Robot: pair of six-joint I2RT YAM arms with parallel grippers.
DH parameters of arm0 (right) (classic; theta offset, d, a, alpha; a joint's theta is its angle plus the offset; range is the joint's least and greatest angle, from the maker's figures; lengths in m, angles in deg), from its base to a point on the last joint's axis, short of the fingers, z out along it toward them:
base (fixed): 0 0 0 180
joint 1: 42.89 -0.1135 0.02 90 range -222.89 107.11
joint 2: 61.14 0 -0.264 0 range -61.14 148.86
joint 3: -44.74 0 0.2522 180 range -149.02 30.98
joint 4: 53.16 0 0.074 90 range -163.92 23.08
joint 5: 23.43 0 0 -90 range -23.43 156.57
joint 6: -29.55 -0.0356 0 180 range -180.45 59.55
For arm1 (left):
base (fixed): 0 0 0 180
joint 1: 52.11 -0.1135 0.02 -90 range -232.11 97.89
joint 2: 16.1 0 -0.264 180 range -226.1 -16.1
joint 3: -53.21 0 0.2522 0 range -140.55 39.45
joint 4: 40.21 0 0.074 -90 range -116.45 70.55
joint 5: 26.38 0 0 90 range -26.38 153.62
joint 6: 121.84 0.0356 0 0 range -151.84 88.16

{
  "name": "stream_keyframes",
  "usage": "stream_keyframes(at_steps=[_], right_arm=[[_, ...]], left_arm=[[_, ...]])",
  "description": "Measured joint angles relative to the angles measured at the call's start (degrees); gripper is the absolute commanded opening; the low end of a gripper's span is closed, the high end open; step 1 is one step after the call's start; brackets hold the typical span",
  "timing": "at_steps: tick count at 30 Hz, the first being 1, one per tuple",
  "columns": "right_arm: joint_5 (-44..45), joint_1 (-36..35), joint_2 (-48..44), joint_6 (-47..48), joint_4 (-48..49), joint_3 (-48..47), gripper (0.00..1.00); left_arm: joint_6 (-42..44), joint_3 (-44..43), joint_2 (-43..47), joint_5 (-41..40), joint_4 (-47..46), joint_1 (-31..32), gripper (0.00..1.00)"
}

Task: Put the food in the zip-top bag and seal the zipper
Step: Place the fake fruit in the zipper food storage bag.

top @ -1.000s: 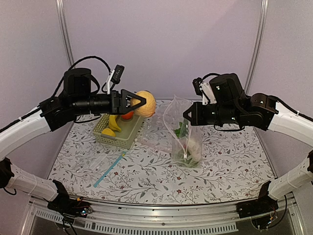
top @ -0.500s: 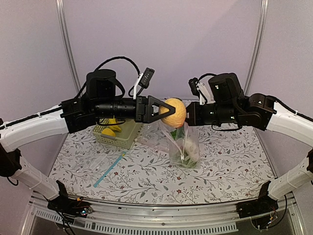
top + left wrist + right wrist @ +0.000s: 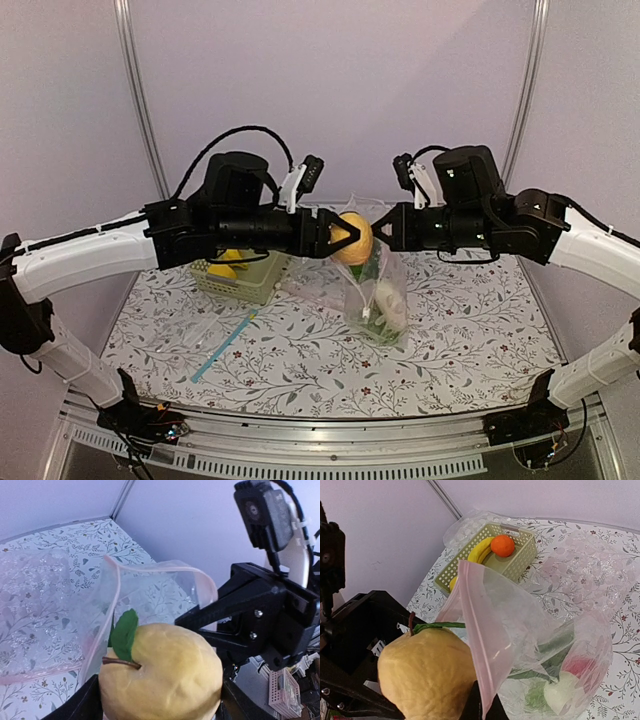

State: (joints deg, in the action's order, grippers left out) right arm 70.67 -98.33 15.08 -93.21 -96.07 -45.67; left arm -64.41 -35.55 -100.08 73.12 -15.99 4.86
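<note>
Left hand [image 3: 338,236] is clamping a pale yellow fruit [image 3: 356,238] between its fingers and holding it up in the air at the mouth of the zip-top bag [image 3: 385,300]. Right hand [image 3: 385,232] is pinching the top edge of that bag from the other side, fingers together on the plastic, so the bag is hanging upright with its bottom resting on the tabletop [image 3: 470,340]. A white radish [image 3: 390,300] is sitting low inside the bag. A pale green basket [image 3: 255,282] is sitting behind the left arm, and a flat clear bag with a blue strip [image 3: 225,345] is lying near the front left. Left wrist view: the fruit, stem and green leaf up, is filling the bottom centre between the dark fingers; the pink zipper [image 3: 112,595] is arcing open right behind it, and the black right hand is gripping the far rim. Right wrist view: fingertips are closing on the pink strip at the bottom edge; the fruit is sitting just beside the rim, outside the bag. Greens [image 3: 555,650] and a red piece [image 3: 580,665] are lying with the radish at the bottom of the bag. An orange [image 3: 502,545] and a banana [image 3: 480,551] are lying in the basket.
</note>
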Motion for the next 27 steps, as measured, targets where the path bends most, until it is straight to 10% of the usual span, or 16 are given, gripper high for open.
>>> stream_keyframes(at_steps=[27], right_arm=[[-5.14, 0.09, 1.03, -1.79, 4.92, 1.25, 0.0]], left_arm=[[-0.52, -12.63, -17.57, -8.39, 11.08, -0.02, 0.64]])
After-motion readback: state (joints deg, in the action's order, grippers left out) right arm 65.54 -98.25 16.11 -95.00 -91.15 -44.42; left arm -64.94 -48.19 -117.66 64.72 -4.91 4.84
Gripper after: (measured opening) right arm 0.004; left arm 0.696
